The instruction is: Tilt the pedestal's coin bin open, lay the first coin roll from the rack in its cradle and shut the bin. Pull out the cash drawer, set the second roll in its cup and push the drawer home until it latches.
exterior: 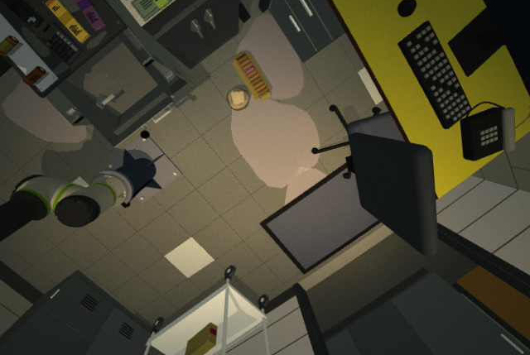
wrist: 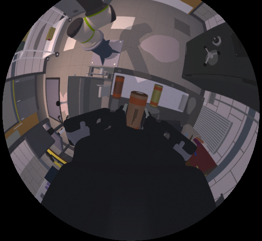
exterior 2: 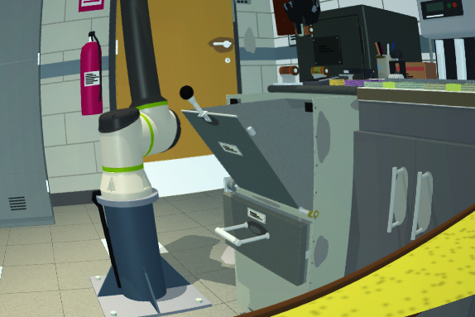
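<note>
An orange coin roll (wrist: 136, 109) (exterior 2: 306, 30) lies level between the fingers of my gripper (wrist: 136, 123) (exterior 2: 303, 26), which is closed on it and held high above the counter rack. Two more rolls, a brown one (wrist: 118, 87) (exterior 2: 288, 70) and a yellow-green one (wrist: 156, 95) (exterior 2: 319, 71), lie on the white rack (wrist: 146, 89) below. The pedestal's coin bin (exterior 2: 244, 155) is tilted open to the left, its black knob lever (exterior 2: 187, 93) up. The cash drawer (exterior 2: 269, 234) below it is closed, with a white bar handle (exterior 2: 242, 235).
A black safe (exterior 2: 351, 39) stands on the counter right behind the gripper. The arm's base (exterior 2: 128, 226) is bolted to the floor left of the pedestal. Grey cabinet doors (exterior 2: 409, 201) continue to the right, and a yellow desk edge (exterior 2: 393, 284) crosses the foreground.
</note>
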You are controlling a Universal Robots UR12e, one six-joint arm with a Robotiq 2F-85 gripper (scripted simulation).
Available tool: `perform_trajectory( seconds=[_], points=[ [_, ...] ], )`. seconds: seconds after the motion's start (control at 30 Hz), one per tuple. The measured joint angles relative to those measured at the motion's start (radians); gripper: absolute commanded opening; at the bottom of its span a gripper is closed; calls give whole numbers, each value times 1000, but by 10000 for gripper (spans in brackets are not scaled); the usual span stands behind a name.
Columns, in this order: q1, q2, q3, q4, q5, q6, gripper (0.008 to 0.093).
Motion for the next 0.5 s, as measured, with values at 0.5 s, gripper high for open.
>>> perform_trajectory(
  seconds=[0.5],
  points=[
    [-297,-160,119,41,0,-294,80]
  ],
)
